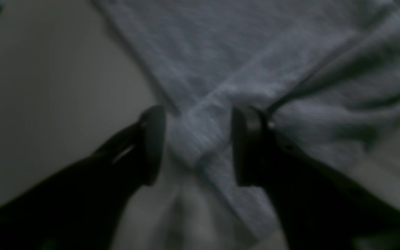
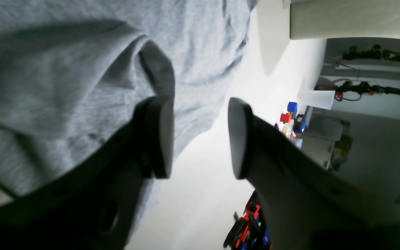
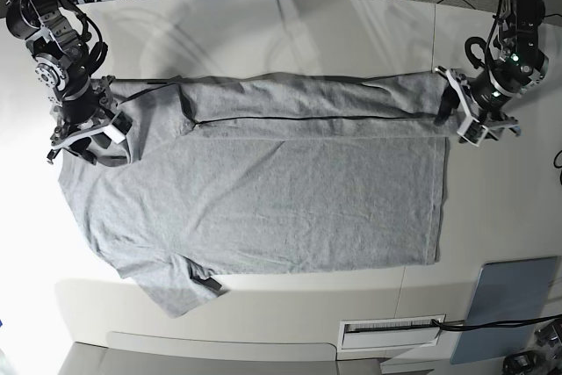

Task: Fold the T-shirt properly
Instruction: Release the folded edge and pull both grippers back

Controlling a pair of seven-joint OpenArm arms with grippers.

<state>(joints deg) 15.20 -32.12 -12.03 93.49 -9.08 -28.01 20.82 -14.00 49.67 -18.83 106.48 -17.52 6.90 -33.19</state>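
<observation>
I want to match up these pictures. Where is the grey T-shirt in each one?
Left wrist: the T-shirt fills the top and right, a folded corner between the left gripper fingers.
Right wrist: it fills the upper left, beside the right gripper.
Base: it lies spread across the middle of the table.
Shared landmark: the white table.

Base cam looks straight down over the whole white table (image 3: 290, 24); both wrist cams sit super close, sharing the big heather-grey cotton T-shirt (image 3: 263, 199) edges.

Both grippers (image 1: 196, 146) (image 2: 200, 139) parted, arms outstretched
</observation>
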